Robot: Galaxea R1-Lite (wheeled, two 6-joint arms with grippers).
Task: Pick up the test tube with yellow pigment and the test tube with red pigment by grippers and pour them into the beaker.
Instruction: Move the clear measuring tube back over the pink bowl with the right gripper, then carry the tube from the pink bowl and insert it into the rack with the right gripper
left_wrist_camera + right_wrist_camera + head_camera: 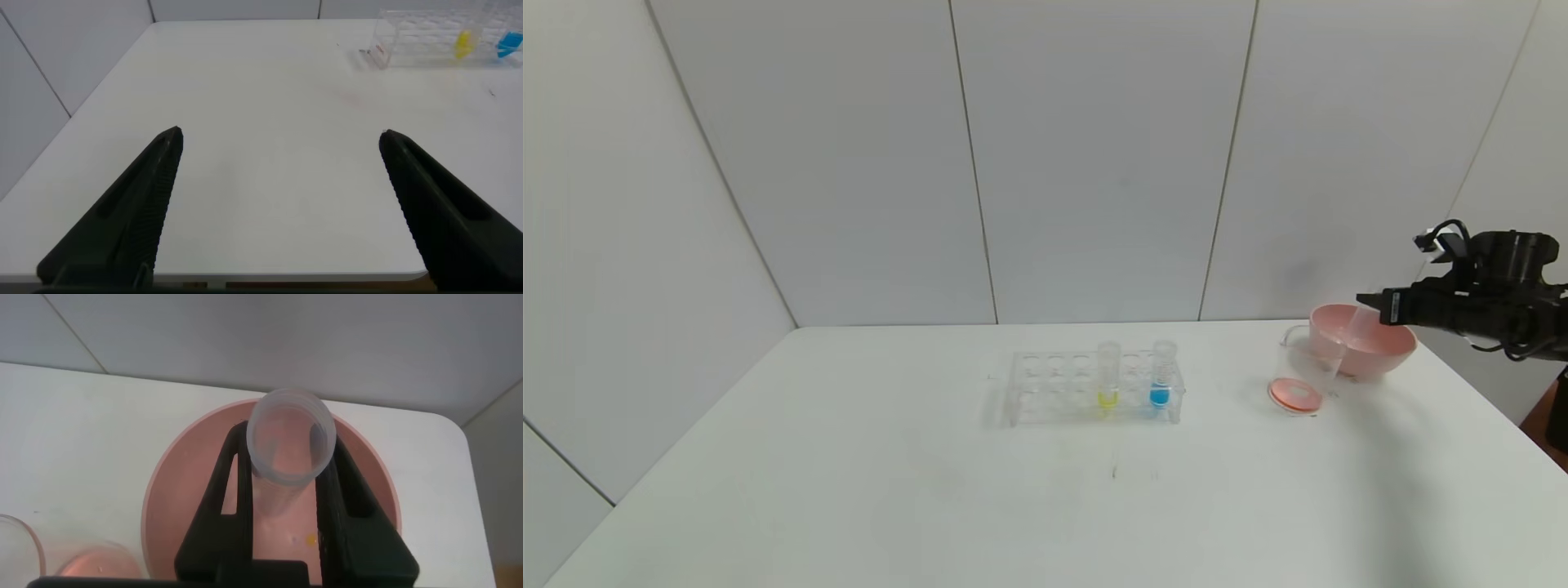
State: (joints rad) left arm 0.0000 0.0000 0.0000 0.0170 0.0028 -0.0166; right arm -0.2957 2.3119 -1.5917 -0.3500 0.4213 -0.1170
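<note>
**A:** What was the right gripper (1368,304) doing at that moment?

**B:** It was opening to let go of a small clear round-bottomed test tube (290,439), tilted above the pink plastic bowl (1390,349) at the far right of the white table (849,490). The tube looked drained. I'd judge it was the red-pigment one, since the small clear tapered beaker (1303,374), just left of the bowl and nearer, held a reddish layer at its bottom.

**A:** So how should that step be done well?

**B:** If the empty tube was meant for the bowl, lower it close to the bowl's floor before letting go, and stay clear of the beaker's lip. A drop from height could bounce it out.

**A:** And the yellow one?

**B:** The clear tube with yellow liquid (1107,377) stood upright in the transparent plastic rack (1054,385) at mid-table, near a matching tube with blue liquid (1161,374). The left gripper (278,137) hovered with its fingers spread wide and empty over the near left of the table, well apart from the rack.

**A:** Anything unclear?

**B:** Residue in the tilted tube was hard to judge against the pink behind it. The left arm never showed in the head view, and the right arm was cut off at the frame's edge.
</note>
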